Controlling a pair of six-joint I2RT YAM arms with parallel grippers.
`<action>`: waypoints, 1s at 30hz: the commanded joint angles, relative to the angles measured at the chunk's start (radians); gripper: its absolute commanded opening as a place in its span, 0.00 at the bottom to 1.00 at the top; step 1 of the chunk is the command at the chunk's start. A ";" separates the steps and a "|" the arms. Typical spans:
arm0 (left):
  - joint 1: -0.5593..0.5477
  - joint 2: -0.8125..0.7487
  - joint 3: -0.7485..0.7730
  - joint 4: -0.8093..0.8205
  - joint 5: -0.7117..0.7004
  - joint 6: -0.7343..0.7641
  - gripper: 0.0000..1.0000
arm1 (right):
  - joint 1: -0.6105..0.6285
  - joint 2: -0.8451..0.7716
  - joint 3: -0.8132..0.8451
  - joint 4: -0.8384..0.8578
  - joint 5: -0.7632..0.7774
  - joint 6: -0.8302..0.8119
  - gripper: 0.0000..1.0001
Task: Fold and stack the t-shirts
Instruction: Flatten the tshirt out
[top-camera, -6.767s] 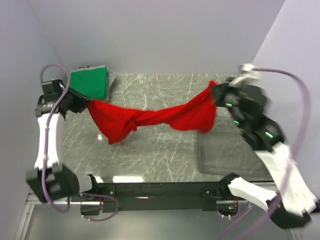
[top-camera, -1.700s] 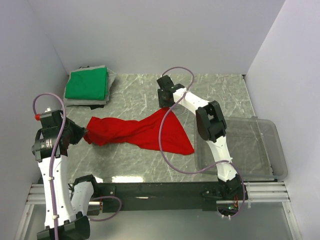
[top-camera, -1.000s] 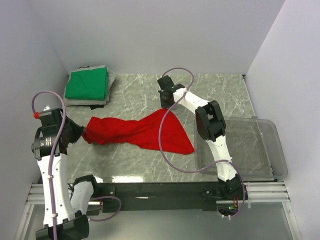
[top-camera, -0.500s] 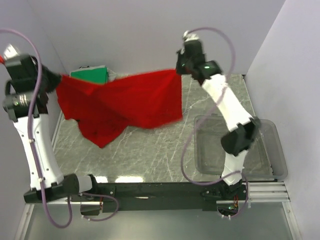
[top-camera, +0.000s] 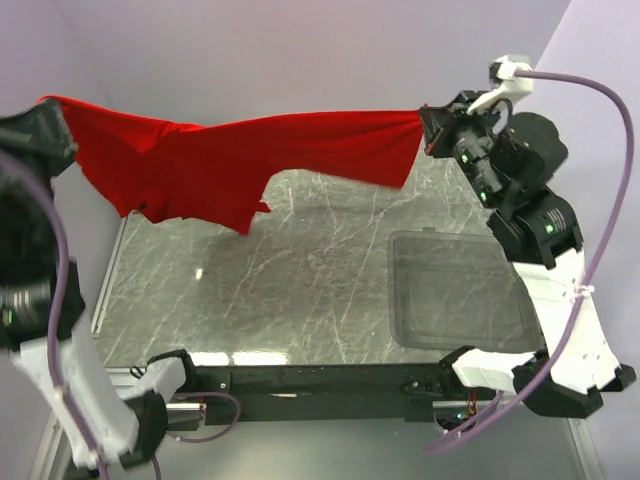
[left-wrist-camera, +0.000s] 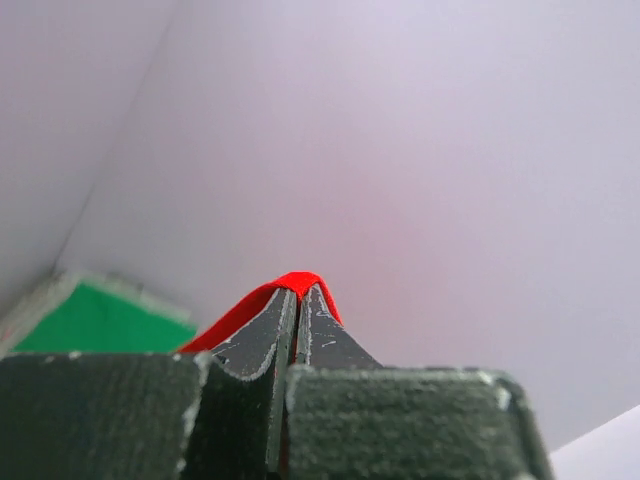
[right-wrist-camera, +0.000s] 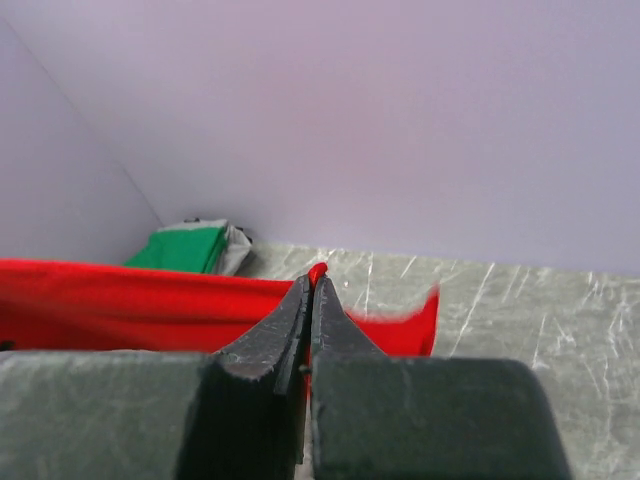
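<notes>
- Both arms now reach far higher than half a second ago. The red t-shirt (top-camera: 250, 155), which then hung spread out between the two end effectors, is now pulled into a long band across the upper part of the top view.
- At the upper left of that view, the left end effector (top-camera: 52, 108) is clamped fully closed on one end of the red cloth. In its own wrist view a red fold peeks over the pressed-together fingertips.
- At the upper right, the right end effector (top-camera: 428, 128) is likewise closed tight on the other end, with red showing at its tips in the right wrist view.
- Between the two, the shirt hangs clear of the tabletop, its left half drooping in a loose flap.
- Lying flat in the far left corner, the green t-shirt (right-wrist-camera: 185, 250) shows in both wrist views.
- On the right of the tabletop sits the clear bin (top-camera: 400, 300).
</notes>
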 joint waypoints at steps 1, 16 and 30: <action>0.005 -0.084 -0.019 0.201 -0.060 0.011 0.00 | 0.008 -0.011 -0.036 0.052 0.054 -0.036 0.00; 0.005 0.094 -0.085 0.112 0.188 0.012 0.00 | 0.008 0.159 0.036 -0.006 0.024 -0.020 0.00; 0.005 -0.065 0.004 0.124 0.101 0.011 0.00 | 0.040 -0.103 -0.126 0.084 0.036 -0.040 0.00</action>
